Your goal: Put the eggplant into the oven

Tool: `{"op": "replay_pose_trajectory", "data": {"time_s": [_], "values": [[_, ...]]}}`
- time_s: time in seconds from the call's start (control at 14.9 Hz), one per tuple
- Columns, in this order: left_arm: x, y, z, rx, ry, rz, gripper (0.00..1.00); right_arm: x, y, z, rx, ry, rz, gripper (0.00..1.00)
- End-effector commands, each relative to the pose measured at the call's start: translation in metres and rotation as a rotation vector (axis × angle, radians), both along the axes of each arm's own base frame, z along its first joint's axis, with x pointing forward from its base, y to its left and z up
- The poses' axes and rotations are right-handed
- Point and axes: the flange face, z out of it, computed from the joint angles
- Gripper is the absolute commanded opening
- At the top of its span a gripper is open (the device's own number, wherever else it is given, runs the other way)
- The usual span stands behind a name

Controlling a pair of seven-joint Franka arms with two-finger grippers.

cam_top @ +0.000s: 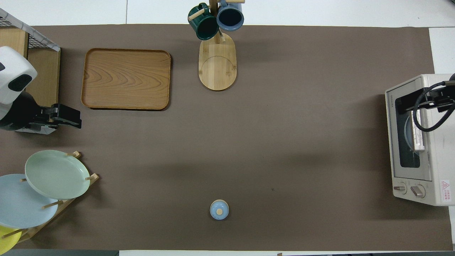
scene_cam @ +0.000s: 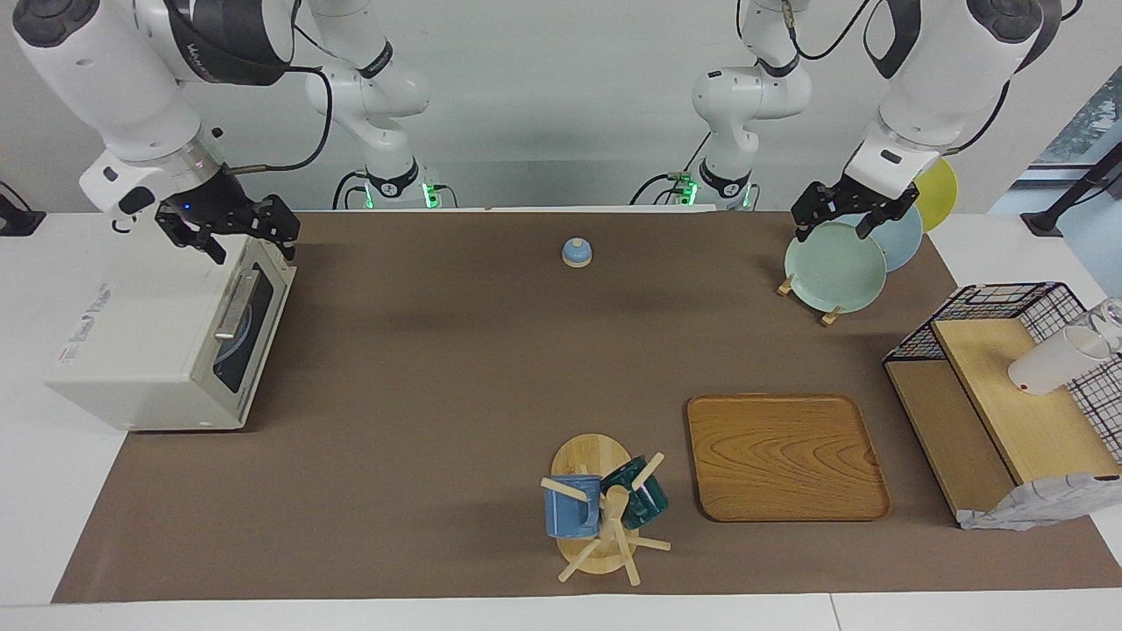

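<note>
a: where's the eggplant?
b: not visible anywhere; oven point(scene_cam: 166, 350) door shut, so perhaps already inside.
a: and the arms?
b: right gripper point(scene_cam: 250, 241) hangs over the oven's top edge, left gripper point(scene_cam: 837, 223) above the gap between the plate rack point(scene_cam: 833, 267) and the tray, both spread, holding nothing.

The oven point(scene_cam: 166, 350) sits at the right arm's end of the desk point(scene_cam: 421, 368), its door shut. The plate rack point(scene_cam: 846, 263) stands at the left arm's end, close to the robots, and the wire shelf point(scene_cam: 1008, 394) lies farther from them at that same end. The tray point(scene_cam: 784, 456) lies beside the shelf, toward the desk's middle, with the mug stand point(scene_cam: 600, 508) beside the tray. The small lid point(scene_cam: 577, 252) rests midway along the desk, near the robots.
</note>
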Motion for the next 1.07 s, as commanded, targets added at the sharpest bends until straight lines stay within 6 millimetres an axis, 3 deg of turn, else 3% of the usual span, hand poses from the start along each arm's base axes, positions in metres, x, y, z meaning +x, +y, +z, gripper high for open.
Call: {"op": "replay_pose_trajectory", "data": {"time_s": [0.0,1.01], "values": [[-0.0041,0.0025,0.0053,-0.011,0.004,0.0,1.0,-0.0009,-0.0003,0.004,0.012,-0.014,-0.017,1.0],[-0.0041,0.0025,0.0053,-0.011,0.004,0.0,1.0,-0.0028,-0.0022,0.0027,-0.027,-0.01,-0.013,1.0]]}}
